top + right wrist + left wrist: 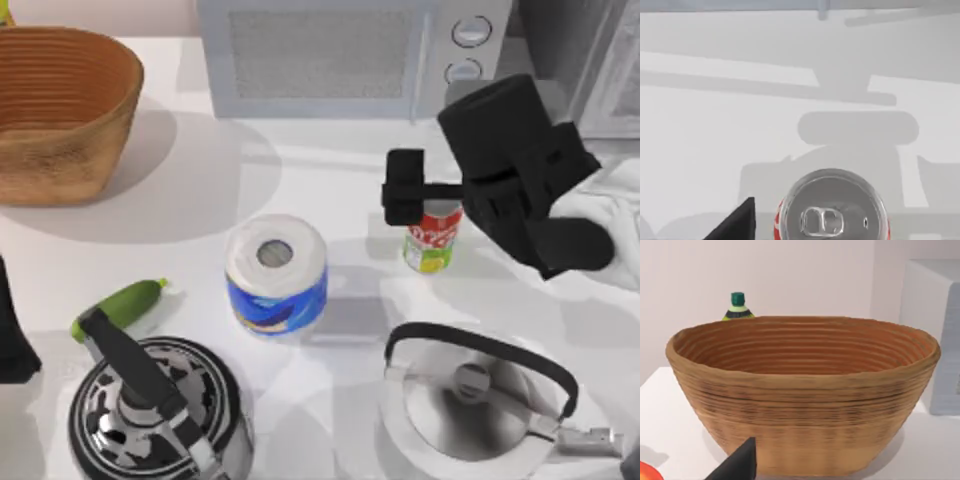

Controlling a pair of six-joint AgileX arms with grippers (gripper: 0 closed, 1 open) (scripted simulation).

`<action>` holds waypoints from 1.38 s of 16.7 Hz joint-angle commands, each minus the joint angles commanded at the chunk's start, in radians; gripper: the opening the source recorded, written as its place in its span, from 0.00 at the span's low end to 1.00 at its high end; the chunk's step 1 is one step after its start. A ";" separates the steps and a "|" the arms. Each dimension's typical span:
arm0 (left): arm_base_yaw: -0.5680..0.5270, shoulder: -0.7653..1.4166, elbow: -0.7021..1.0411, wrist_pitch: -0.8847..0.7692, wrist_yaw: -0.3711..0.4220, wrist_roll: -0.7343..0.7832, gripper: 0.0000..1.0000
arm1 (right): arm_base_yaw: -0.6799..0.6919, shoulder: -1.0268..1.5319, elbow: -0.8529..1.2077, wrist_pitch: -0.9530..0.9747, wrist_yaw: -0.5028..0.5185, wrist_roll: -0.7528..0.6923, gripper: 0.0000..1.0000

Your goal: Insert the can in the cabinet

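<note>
Top view: at the left edge of the frame the left arm is parked. At centre right the can [433, 237] is seen upright on the table [330, 170], with the right gripper [420, 192] directly above its top; whether its fingers are spread or closed cannot be told, so a grasp is perhaps pending. The cabinet [600, 60], upper right, is not yet reached.

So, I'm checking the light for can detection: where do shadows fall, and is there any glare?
Top view: the right hand sits over the can; soft shadows lie beside the paper roll and basket. Right wrist view: broad grey arm shadows cross the table; the can's silver top shows no harsh glare.
</note>
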State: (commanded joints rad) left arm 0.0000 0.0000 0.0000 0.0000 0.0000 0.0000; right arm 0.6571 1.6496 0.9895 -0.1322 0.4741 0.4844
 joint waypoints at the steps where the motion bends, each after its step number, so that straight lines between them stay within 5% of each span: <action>1: 0.000 0.000 0.000 0.000 0.000 0.000 1.00 | 0.018 0.054 0.010 0.002 0.007 0.026 1.00; 23: 0.000 0.000 0.000 0.000 0.000 0.000 1.00 | -0.021 0.374 0.089 0.165 -0.028 0.024 1.00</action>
State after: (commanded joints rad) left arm 0.0000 0.0000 0.0000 0.0000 0.0000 0.0000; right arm 0.6360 2.0239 1.0786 0.0323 0.4457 0.5081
